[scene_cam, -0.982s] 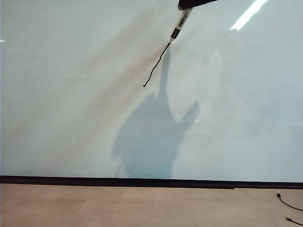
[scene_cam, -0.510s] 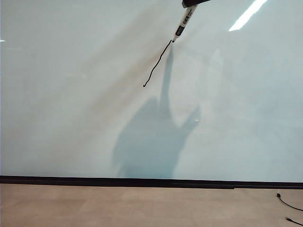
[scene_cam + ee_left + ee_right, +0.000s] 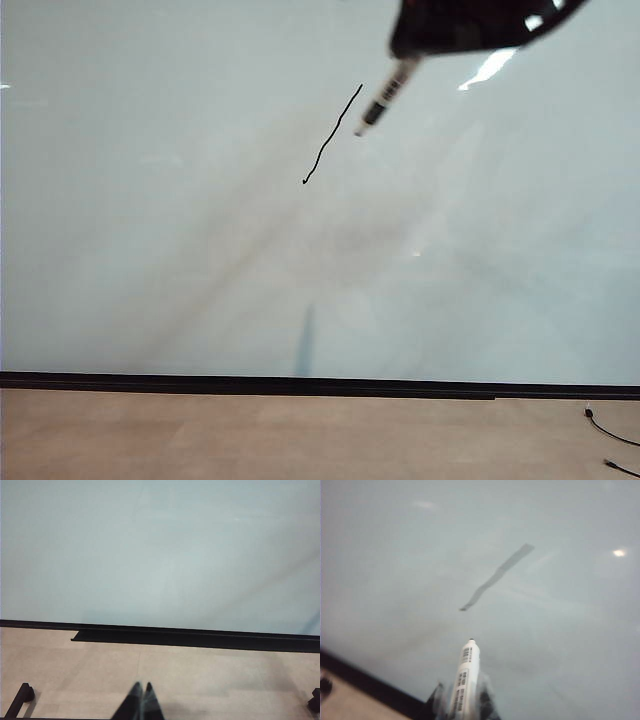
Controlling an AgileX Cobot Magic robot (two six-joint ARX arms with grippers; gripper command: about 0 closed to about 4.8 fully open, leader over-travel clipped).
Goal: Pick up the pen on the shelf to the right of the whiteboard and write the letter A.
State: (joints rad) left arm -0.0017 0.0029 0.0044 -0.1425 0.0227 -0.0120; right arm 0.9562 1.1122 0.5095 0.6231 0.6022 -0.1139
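The whiteboard (image 3: 180,250) fills the exterior view, and the only mark of the letter A on it is one thin slanted black stroke (image 3: 332,135). My right gripper (image 3: 410,52) hangs dark and blurred at the top right, shut on the pen (image 3: 385,100). The pen's tip sits right of the stroke's middle. I cannot tell if the tip touches the board. In the right wrist view the pen (image 3: 465,677) sticks out between the right gripper's fingers (image 3: 462,702) toward the stroke (image 3: 495,577). My left gripper (image 3: 142,686) is shut and empty, low over the floor.
A black strip (image 3: 300,384) runs along the board's lower edge above the tan floor (image 3: 250,435). A thin cable (image 3: 612,432) lies at the floor's right. In the left wrist view a black ledge (image 3: 200,637) sits under the board, with dark feet (image 3: 22,695) to both sides.
The stroke's top grew slightly. Then the right gripper with the pen came toward the camera, the tip dropping to the right of the stroke's middle. The big shadow on the board is gone.
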